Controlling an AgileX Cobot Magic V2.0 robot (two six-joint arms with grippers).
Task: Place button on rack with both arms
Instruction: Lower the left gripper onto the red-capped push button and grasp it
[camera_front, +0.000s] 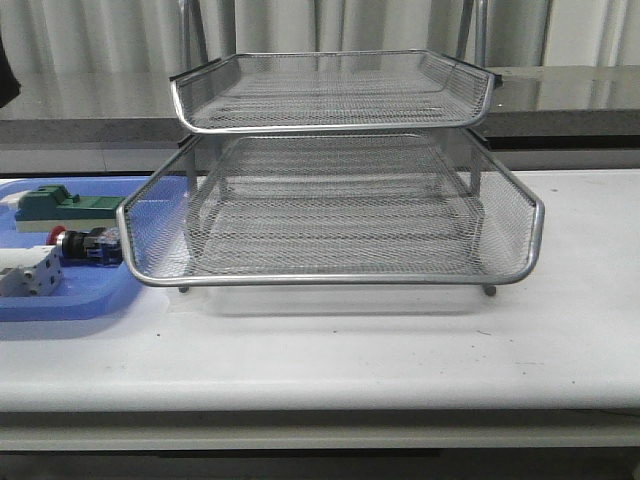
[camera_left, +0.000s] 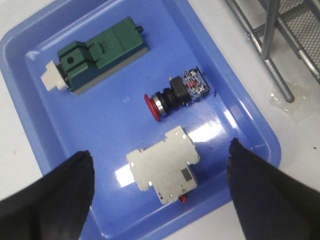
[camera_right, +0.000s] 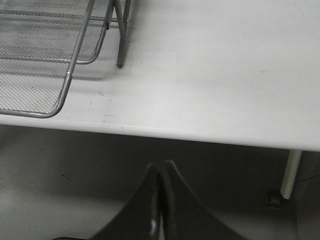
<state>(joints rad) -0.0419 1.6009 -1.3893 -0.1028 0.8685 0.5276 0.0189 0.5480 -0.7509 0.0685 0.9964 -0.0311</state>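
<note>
While the left pincer (camera_left: 160, 192) hangs wide open above the blue tray (camera_left: 30, 70), the button (camera_left: 177, 95) lies on its side on the tray floor, beyond the fingertips (camera_left: 75, 175) and apart from them, red cap toward the tray's middle. Same tray holds a green block (camera_left: 100, 52) past the button and a white-grey block (camera_left: 162, 170) lying between the two fingers, untouched. Tray sits on the white worktop (camera_front: 400, 350) just left of the rack (camera_front: 330, 215); rack's mesh trays hold nothing visible. Right pincer (camera_right: 160, 200) is closed, fingers pressed together with nothing between, off the worktop's (camera_right: 225, 75) front edge, well apart from the button.
</note>
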